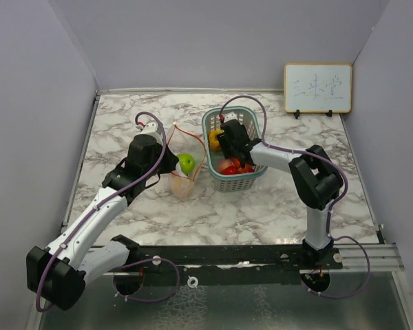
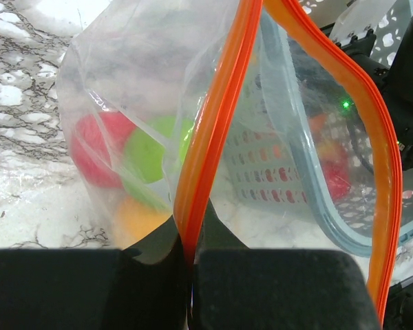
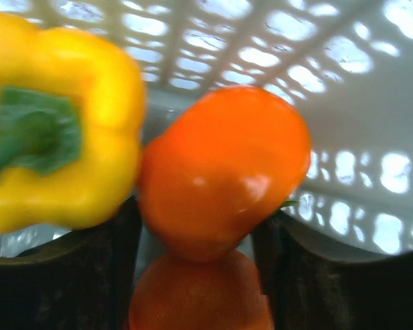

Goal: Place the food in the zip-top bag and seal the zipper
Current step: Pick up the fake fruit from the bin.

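The clear zip-top bag (image 1: 184, 172) stands left of the teal basket, mouth up. My left gripper (image 1: 166, 162) is shut on its red-orange zipper strip (image 2: 205, 144), pinched between the fingertips (image 2: 190, 242). Inside the bag lie a red fruit (image 2: 95, 148), a green fruit (image 2: 153, 146) and a yellow-orange one (image 2: 138, 221). My right gripper (image 1: 228, 142) is down inside the basket. In the right wrist view its fingers (image 3: 120, 275) flank an orange fruit (image 3: 224, 165) but do not yet press its sides. A yellow pepper (image 3: 55, 137) lies just left of it.
The teal mesh basket (image 1: 252, 180) holds red fruits (image 1: 234, 167) and the yellow pepper (image 1: 214, 139). A small whiteboard (image 1: 317, 88) stands at the back right. Grey walls enclose the marble table (image 1: 275, 213) on three sides.
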Robot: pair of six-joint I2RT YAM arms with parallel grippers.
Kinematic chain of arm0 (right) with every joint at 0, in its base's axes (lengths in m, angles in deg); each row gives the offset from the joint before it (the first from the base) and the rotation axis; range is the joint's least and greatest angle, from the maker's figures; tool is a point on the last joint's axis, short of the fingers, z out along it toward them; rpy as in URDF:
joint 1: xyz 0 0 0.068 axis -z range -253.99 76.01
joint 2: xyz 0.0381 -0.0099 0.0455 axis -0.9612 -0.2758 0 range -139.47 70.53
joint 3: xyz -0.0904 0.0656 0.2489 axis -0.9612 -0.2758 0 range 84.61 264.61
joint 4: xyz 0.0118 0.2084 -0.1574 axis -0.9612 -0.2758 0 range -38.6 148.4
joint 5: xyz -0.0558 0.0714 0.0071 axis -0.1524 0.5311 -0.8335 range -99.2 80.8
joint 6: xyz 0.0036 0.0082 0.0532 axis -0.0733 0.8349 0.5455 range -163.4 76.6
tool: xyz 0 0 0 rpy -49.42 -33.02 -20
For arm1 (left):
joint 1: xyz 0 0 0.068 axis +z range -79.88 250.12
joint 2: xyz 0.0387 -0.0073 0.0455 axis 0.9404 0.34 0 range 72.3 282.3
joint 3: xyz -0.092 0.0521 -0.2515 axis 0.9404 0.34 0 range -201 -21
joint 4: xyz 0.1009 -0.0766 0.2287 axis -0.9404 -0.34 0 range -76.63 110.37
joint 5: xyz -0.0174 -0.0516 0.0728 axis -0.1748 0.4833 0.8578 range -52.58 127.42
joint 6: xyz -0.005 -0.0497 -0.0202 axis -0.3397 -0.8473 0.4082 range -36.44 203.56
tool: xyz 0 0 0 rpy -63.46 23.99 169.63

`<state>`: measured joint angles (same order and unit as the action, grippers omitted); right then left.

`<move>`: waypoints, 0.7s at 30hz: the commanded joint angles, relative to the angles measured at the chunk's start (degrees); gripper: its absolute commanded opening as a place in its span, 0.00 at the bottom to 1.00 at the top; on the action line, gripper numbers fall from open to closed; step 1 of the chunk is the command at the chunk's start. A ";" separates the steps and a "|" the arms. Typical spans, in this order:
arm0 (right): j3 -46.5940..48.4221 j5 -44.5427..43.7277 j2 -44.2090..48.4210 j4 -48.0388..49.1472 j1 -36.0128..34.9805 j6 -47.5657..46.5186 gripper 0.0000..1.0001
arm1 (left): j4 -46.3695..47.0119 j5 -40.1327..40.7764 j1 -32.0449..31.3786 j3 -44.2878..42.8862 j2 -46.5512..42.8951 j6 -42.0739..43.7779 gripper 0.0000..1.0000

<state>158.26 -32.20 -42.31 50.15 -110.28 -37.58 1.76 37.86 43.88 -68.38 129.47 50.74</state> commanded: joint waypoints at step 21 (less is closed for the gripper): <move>-8.40 38.51 34.66 9.36 -0.18 3.53 0.27 | 1.26 -1.76 0.44 1.57 0.32 -0.77 0.00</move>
<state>150.41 -13.08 -10.55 56.38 -110.28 -34.85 1.94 37.78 43.92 -67.76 129.65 50.67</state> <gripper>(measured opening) 0.436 0.011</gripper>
